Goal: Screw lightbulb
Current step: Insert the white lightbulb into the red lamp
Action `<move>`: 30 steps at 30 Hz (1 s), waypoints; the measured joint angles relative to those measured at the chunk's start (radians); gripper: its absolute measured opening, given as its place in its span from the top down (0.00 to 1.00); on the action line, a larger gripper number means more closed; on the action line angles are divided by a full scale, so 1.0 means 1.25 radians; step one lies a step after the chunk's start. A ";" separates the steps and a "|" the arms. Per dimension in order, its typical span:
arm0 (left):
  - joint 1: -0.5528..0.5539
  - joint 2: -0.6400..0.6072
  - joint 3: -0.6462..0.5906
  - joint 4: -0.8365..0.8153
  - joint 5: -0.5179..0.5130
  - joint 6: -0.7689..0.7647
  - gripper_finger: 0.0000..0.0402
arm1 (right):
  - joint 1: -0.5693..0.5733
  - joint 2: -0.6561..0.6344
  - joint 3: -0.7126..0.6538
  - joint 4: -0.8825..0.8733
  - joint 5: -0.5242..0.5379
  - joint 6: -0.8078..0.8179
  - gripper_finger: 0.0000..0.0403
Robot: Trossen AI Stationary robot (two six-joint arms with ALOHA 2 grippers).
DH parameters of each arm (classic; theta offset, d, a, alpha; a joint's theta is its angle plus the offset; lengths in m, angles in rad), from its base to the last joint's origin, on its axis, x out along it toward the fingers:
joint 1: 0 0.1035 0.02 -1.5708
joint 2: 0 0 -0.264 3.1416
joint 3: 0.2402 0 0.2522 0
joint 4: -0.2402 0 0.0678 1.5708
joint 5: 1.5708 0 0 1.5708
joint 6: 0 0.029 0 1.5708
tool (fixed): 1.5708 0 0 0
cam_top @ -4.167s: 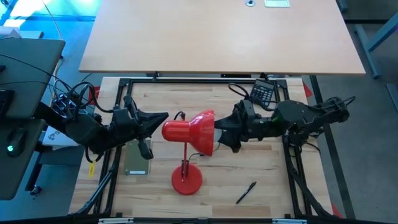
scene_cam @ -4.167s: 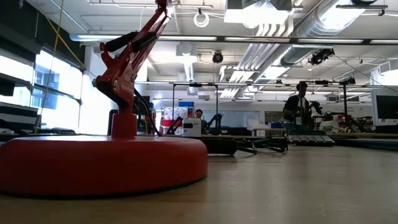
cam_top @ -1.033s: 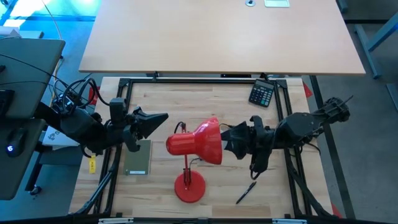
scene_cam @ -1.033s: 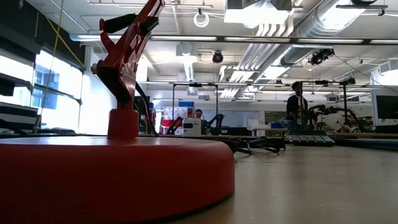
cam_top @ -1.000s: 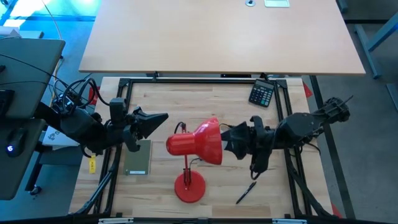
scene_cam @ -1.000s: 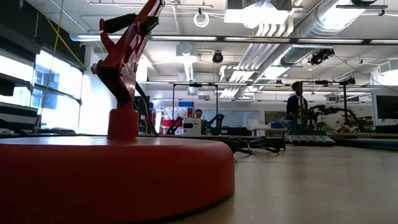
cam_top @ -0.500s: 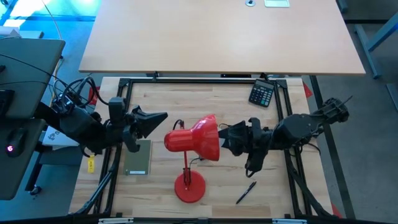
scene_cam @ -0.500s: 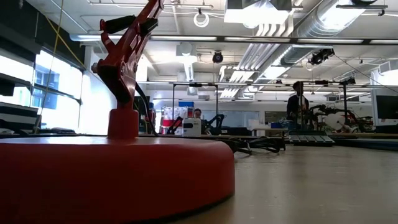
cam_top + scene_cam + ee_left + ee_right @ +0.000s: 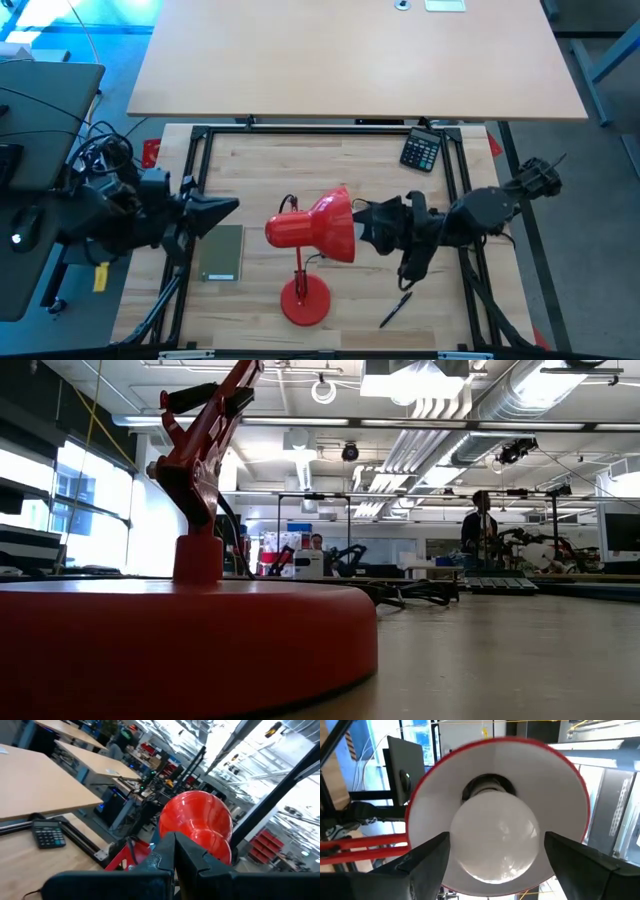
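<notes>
1 lightbulb point(image 9: 494, 836) seated in red lamp shade point(image 9: 570, 775); right gripper point(image 9: 492, 855) spread, clear of it; left gripper point(image 9: 175, 851) pressed together, waiting; task looks nearly done.

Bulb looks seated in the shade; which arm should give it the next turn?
Right. Its open tool faces the shade's mouth, fingers either side of the bulb. The left tool is shut, off behind the shade.

The lightbulb point(image 9: 495, 837), white and rounded, sits in the socket inside the red lamp shade point(image 9: 570, 785), its dome facing out of the shade's mouth.
</notes>
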 joint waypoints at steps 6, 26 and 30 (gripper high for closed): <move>-0.019 0.000 0.000 -0.001 -0.026 -0.004 1.00 | -0.001 -0.003 0.000 0.000 0.019 0.065 0.21; -0.019 0.000 0.000 -0.041 -0.033 0.032 1.00 | 0.034 -0.066 0.000 -0.177 0.037 0.355 0.21; -0.026 0.013 0.000 -0.127 -0.023 0.004 1.00 | 0.034 -0.091 0.000 -0.186 0.064 0.451 0.21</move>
